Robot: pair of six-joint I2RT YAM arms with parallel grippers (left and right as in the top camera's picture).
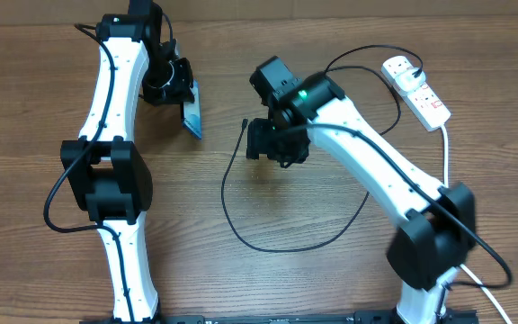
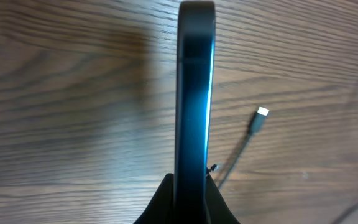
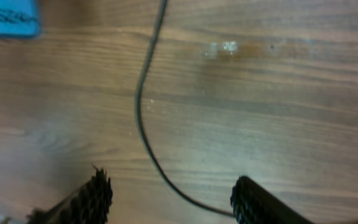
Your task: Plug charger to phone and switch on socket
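Note:
My left gripper [image 1: 176,88] is shut on the phone [image 1: 192,115] and holds it on edge above the table; in the left wrist view the phone's dark edge [image 2: 195,93] stands between the fingers [image 2: 188,202]. The charger, a thin black cable [image 1: 241,225], loops across the table; its connector tip [image 1: 245,123] lies right of the phone and shows in the left wrist view [image 2: 261,114]. My right gripper [image 1: 261,142] is open well above the cable [image 3: 143,118], which runs between its fingers [image 3: 169,196]. The socket [image 1: 415,89] lies at the far right with the white plug in it.
The socket's thick white cord [image 1: 446,153] runs down the right side past my right arm's base. A corner of the blue phone screen [image 3: 8,18] shows at the top left of the right wrist view.

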